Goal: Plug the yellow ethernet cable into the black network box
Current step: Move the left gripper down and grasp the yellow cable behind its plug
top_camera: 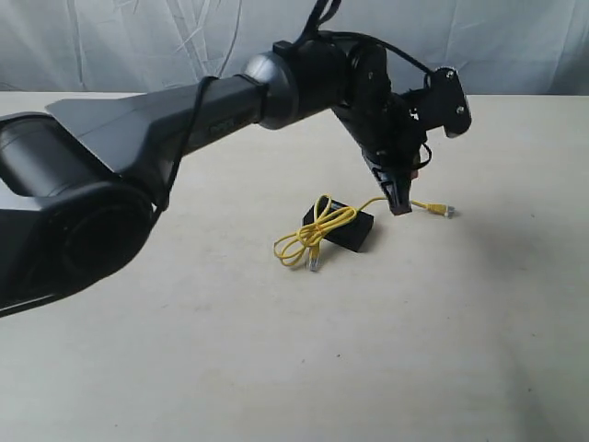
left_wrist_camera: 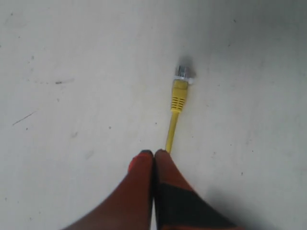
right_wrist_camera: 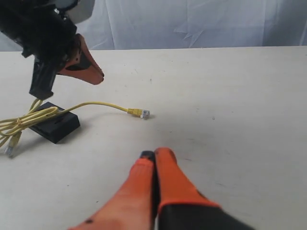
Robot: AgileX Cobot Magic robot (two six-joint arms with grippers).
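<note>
The black network box (top_camera: pixel 345 230) lies flat on the table, also seen in the right wrist view (right_wrist_camera: pixel 56 126). The yellow ethernet cable (top_camera: pixel 309 236) has its tied loops draped over the box. One plug (top_camera: pixel 315 264) rests in front of the box. The other end runs out to a clear plug (top_camera: pixel 446 211) (left_wrist_camera: pixel 182 73) (right_wrist_camera: pixel 144 113) lying on the table. My left gripper (top_camera: pixel 399 208) (left_wrist_camera: pixel 153 153) hovers shut just above that free stretch of cord, nothing between its fingers. My right gripper (right_wrist_camera: pixel 154 154) is shut and empty, well above the table, short of the plug.
The left arm (top_camera: pixel 138 147) stretches across the left and middle of the exterior view. A white cloth backdrop (top_camera: pixel 515 46) hangs behind the table's far edge. The beige tabletop (top_camera: pixel 368 350) shows faint scuff marks.
</note>
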